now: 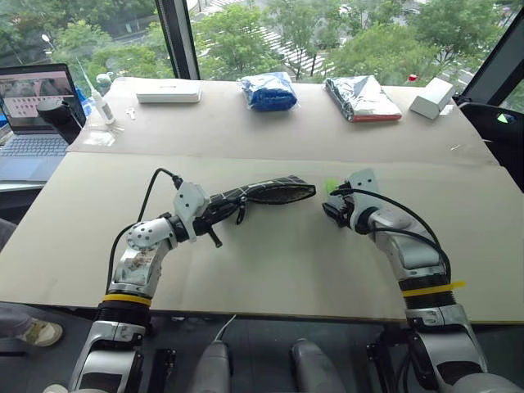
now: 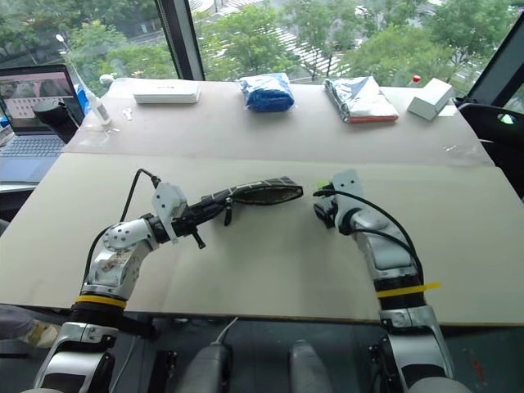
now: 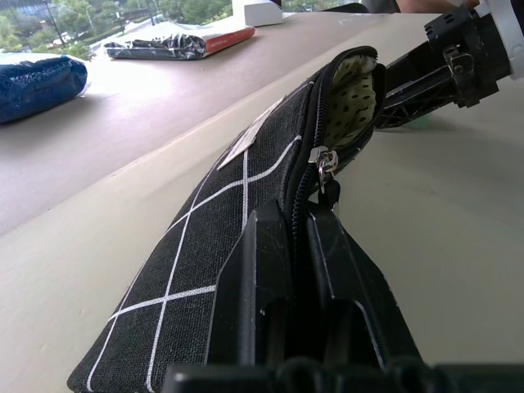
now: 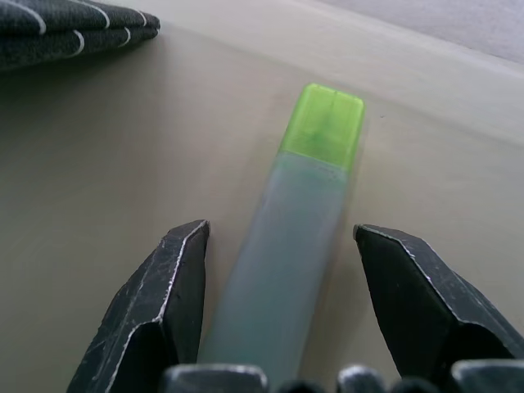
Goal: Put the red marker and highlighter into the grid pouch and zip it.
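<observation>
Flat black fabric pouch [image 3: 237, 196]: thin white grid lines, cream lining with dark dots. Stubby highlighter [image 4: 291, 246]: pale translucent green body, bright green cap. Table surface [image 1: 270, 270]: plain beige.

Black grid pouch [image 1: 270, 192] held up off the table, zipper partly open, pale green highlighter [image 4: 295, 237] lying flat nearby

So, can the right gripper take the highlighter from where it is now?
Probably yes. The right gripper is open with the highlighter lying on the table between its two fingers, and nothing covers it. The grid pouch, held by the left gripper, lies off to the side.
</observation>
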Tool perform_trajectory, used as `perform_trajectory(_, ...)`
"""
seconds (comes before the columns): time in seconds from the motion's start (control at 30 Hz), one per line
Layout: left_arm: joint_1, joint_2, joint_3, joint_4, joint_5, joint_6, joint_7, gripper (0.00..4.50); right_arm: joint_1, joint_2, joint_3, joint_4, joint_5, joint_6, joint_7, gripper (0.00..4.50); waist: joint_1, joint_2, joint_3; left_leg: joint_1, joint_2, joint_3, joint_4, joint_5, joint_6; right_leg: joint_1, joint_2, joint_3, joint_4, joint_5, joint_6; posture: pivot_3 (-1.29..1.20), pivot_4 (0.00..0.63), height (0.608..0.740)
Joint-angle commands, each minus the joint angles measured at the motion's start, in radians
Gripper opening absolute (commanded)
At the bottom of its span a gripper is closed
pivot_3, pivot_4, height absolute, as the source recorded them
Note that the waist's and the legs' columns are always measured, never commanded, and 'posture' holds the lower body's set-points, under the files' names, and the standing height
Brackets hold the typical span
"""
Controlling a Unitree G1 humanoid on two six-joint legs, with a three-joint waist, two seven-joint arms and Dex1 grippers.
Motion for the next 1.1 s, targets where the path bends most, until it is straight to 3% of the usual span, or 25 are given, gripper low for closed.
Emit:
perform_trajectory(0.03, 0.001, 0.001, 0.013, -0.033, -0.009, -0.004, 0.007, 0.00, 0.027, 0.006, 0.017, -0.049, -0.021, 0.016, -0.005, 2.64, 0.000, 0.000, 0.000, 0.000, 0.000, 0.000, 0.000, 0.000, 0.000, 0.000, 0.000, 0.000, 0.000, 0.000, 0.000, 0.00, 0.150, 0.740)
perform_trajectory(0.2, 0.003, 0.003, 0.014, -0.039, -0.011, -0.003, 0.007, 0.00, 0.038, 0.008, 0.011, -0.063, -0.028, 0.017, -0.007, 1.13, 0.001, 0.000, 0.000, 0.000, 0.000, 0.000, 0.000, 0.000, 0.000, 0.000, 0.000, 0.000, 0.000, 0.000, 0.000, 0.00, 0.150, 0.740)
perform_trajectory(0.23, 0.003, 0.003, 0.013, -0.039, -0.010, -0.002, 0.007, 0.00, 0.033, 0.007, 0.005, -0.061, -0.032, 0.007, -0.009, 1.06, 0.002, 0.000, 0.000, 0.000, 0.000, 0.000, 0.000, 0.000, 0.000, 0.001, 0.000, 0.000, 0.000, 0.000, 0.000, 0.00, 0.150, 0.740)
perform_trajectory(0.43, -0.002, 0.004, 0.011, -0.038, -0.011, 0.000, 0.003, 0.00, -0.024, -0.033, -0.037, -0.085, -0.028, -0.191, 0.043, 1.06, 0.001, 0.000, 0.000, 0.000, 0.000, 0.000, 0.000, 0.000, 0.000, 0.000, 0.000, 0.000, 0.000, 0.000, 0.000, 0.00, 0.150, 0.740)
perform_trajectory(0.57, -0.007, 0.005, 0.009, -0.033, -0.011, 0.001, -0.002, 0.00, -0.035, -0.141, -0.071, -0.172, 0.028, -0.405, 0.236, 1.06, 0.001, 0.000, 0.000, -0.001, 0.000, 0.000, 0.000, 0.000, 0.000, 0.000, 0.000, 0.000, -0.001, 0.000, 0.000, 0.00, 0.150, 0.740)
perform_trajectory(0.7, -0.017, 0.005, 0.007, -0.021, -0.010, -0.001, -0.009, 0.00, 0.049, -0.274, -0.043, -0.286, 0.082, -0.494, 0.474, 1.06, 0.002, 0.000, 0.000, 0.000, 0.000, 0.000, -0.001, 0.000, 0.000, 0.001, 0.000, -0.001, -0.003, 0.000, 0.001, 0.00, 0.150, 0.740)
perform_trajectory(0.8, -0.023, 0.005, 0.005, -0.013, -0.009, -0.005, -0.013, 0.00, 0.104, -0.343, -0.005, -0.328, 0.067, -0.555, 0.575, 1.06, 0.002, 0.000, 0.000, 0.000, 0.000, 0.000, -0.001, 0.000, 0.000, 0.002, 0.000, -0.001, -0.004, 0.000, 0.001, 0.00, 0.150, 0.740)
perform_trajectory(1.1, -0.029, -0.006, -0.005, -0.014, -0.007, -0.006, -0.021, 0.00, 0.061, -0.322, 0.088, -0.241, -0.095, -0.709, 0.556, 1.06, 0.000, 0.000, 0.000, 0.000, 0.000, 0.000, 0.000, 0.000, 0.000, 0.001, 0.000, 0.000, -0.003, -0.001, 0.001, 0.00, 0.150, 0.740)
